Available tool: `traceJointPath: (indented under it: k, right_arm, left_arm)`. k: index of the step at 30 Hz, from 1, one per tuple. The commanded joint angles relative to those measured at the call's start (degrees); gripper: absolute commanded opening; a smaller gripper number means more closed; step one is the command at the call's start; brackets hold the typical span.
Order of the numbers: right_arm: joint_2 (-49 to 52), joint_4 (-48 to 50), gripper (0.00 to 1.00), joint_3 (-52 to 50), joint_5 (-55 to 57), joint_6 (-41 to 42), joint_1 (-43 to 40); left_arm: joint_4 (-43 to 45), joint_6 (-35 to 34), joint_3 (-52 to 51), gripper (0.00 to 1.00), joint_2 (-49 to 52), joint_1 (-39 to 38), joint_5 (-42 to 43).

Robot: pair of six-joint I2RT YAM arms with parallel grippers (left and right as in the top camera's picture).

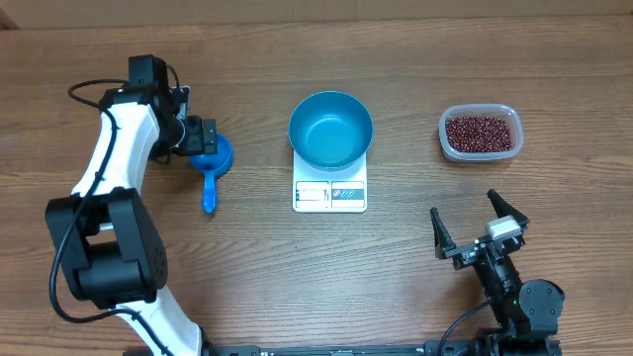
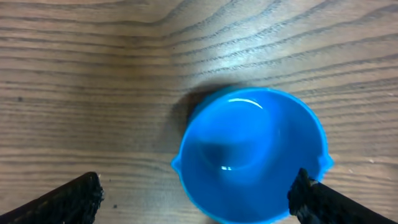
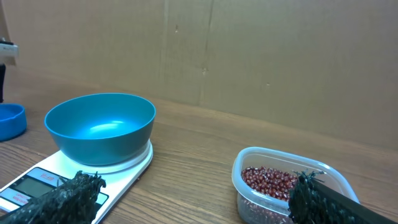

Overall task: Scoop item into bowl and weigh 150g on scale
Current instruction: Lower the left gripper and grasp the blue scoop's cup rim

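Note:
The teal-blue bowl (image 1: pixel 330 130) stands empty on the white scale (image 1: pixel 329 190) at mid-table; both also show in the right wrist view, bowl (image 3: pixel 99 127) on scale (image 3: pixel 37 180). The item, dark red-brown beans (image 1: pixel 481 132), fills a clear plastic tub (image 1: pixel 506 150) at the right. A small blue scoop (image 1: pixel 211 163) lies left of the scale. My left gripper (image 1: pixel 206 138) hovers over the scoop's cup (image 2: pixel 252 155), open, its fingers (image 2: pixel 74 199) wide on either side. My right gripper (image 1: pixel 475 232) is open near the front right, facing the tub (image 3: pixel 249 163) and beans (image 3: pixel 267 180).
The scoop's handle (image 1: pixel 209 194) points toward the front edge. A brown cardboard wall (image 3: pixel 261 56) stands behind the table. Bare wood lies between the scale and the tub.

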Motion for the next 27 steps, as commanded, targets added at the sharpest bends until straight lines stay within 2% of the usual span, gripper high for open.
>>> traceJointPath:
  k: [1, 16, 20, 27]
  right_arm:
    - [-0.6, 0.3, 1.0, -0.6, 0.3, 0.2, 0.2]
    - [-0.6, 0.3, 1.0, -0.6, 0.3, 0.2, 0.2]
    - [-0.6, 0.3, 1.0, -0.6, 0.3, 0.2, 0.2]
    - [-0.6, 0.3, 1.0, -0.6, 0.3, 0.2, 0.2]
  left_arm:
    - [0.9, 0.9, 1.5, 1.0, 2.3, 0.2, -0.5]
    - [2.8, 0.9, 1.5, 1.0, 6.0, 0.2, -0.5]
    - [3.2, 0.9, 1.5, 0.96, 6.0, 0.2, -0.5]
    - [3.2, 0.9, 1.5, 1.0, 6.1, 0.2, -0.5]
